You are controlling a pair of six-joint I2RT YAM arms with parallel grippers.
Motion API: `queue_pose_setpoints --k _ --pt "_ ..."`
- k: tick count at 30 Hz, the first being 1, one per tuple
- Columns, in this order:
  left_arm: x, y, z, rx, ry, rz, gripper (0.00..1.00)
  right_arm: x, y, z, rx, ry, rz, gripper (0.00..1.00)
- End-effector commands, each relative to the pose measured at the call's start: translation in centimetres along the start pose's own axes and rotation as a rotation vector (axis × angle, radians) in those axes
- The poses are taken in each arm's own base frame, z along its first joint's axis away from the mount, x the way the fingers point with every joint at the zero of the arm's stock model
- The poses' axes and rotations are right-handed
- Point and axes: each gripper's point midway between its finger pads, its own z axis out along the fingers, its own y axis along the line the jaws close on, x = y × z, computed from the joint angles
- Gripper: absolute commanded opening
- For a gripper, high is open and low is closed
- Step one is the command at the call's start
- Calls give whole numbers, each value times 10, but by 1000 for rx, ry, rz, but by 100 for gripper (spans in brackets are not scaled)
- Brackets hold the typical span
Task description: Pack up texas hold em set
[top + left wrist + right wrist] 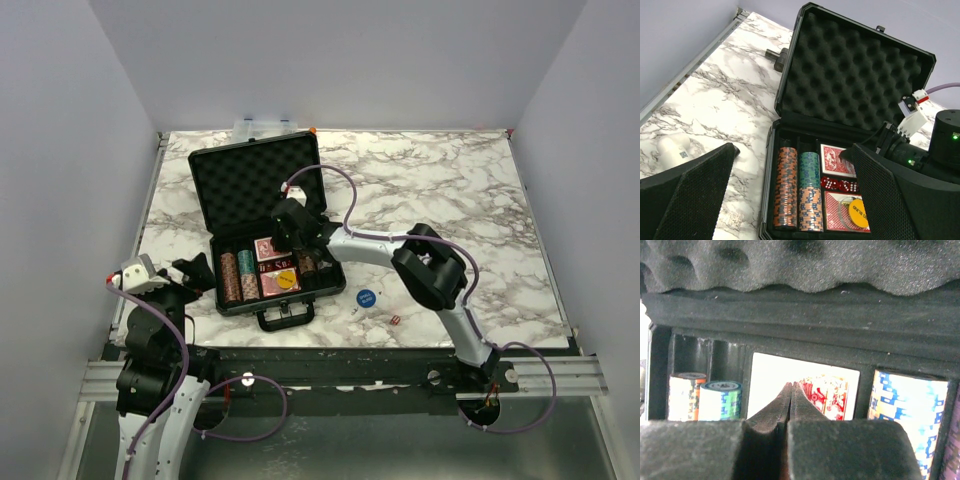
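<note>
The black briefcase lies open with its foam lid upright. Inside are chip stacks, two red-backed card decks, a row of red dice and a yellow button on the nearer deck. My right gripper is inside the case, shut with nothing between its fingers, its tips just above the far deck. My left gripper is open and empty, just left of the case. The blue round button and one red die lie on the table right of the case.
A clear plastic box stands behind the lid at the table's far edge. A dark handle-like object lies behind the case. A small white object lies on the marble left of my left fingers. Marble surface spreads right of the case.
</note>
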Motion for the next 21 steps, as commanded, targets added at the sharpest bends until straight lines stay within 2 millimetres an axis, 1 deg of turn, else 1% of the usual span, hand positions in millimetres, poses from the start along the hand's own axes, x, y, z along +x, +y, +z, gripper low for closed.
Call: queue_pose_setpoints --k 1,5,7,10,13,16,19,21 --pt "3 -3 3 13 13 16 99 -12 12 -31 -40 39 -44 1" --pt "4 -3 3 13 17 18 99 -32 26 -53 -76 18 -58 1" --pt "5 -3 4 12 19 19 99 -41 35 -66 -115 5 -72 3" --pt "5 -3 4 12 24 20 99 -50 46 -83 -162 -3 -82 7" --pt "6 -3 4 13 26 21 99 -59 50 -99 -179 -11 -92 9" --pt "6 -4 5 14 28 22 99 -66 48 -114 -169 -30 -100 12" --pt "6 -3 5 12 27 22 99 -67 41 -128 -153 -35 -110 15" --pt "6 -3 5 11 27 21 99 -64 34 -139 -144 -28 -118 21"
